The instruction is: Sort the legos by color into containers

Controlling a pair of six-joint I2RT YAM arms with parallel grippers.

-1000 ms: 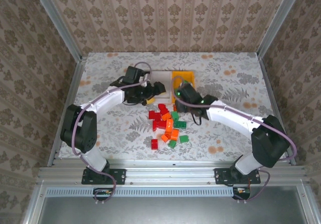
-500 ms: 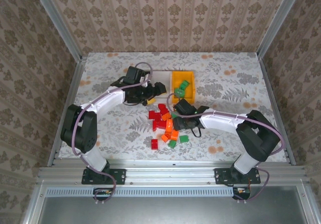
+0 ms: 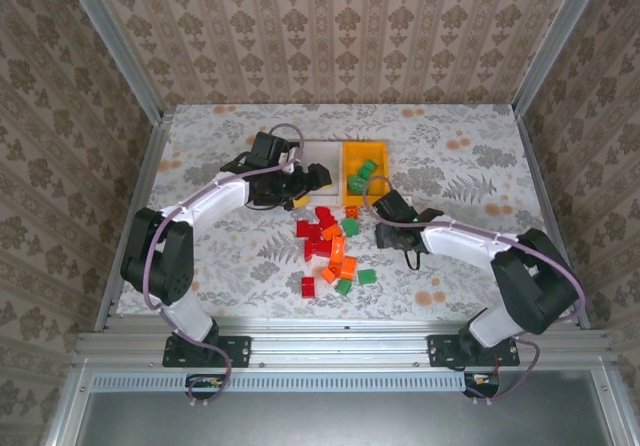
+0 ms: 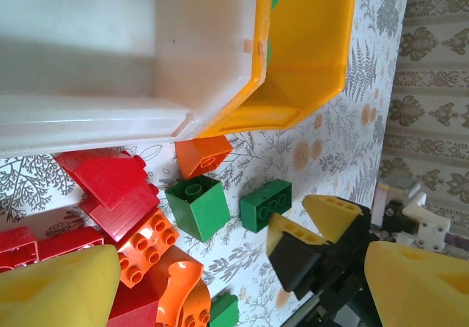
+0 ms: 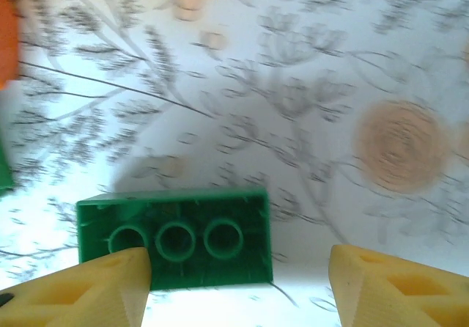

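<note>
Right arm had shifted a little rightward, off the edge of the loose legos (image 3: 325, 246), since the preceding frame; left arm unchanged. Right gripper (image 5: 234, 287) sat low over the surface (image 5: 315, 85), jaws parted, one green brick (image 5: 176, 239) lying flat between them, close against one fingertip and well apart from the other; not clamped. Brick: rectangular, glossy green, a row of three hollow round studs showing. Left gripper (image 3: 309, 187) hovered by the near wall of the white bin (image 4: 205, 56), jaws spread wide, nothing held. The legos, red, orange and green, lay jumbled mid-surface just before the bins. Yellow-orange bin (image 3: 372, 154) stood touching the white one, with green bricks (image 3: 362, 174) inside.
</note>
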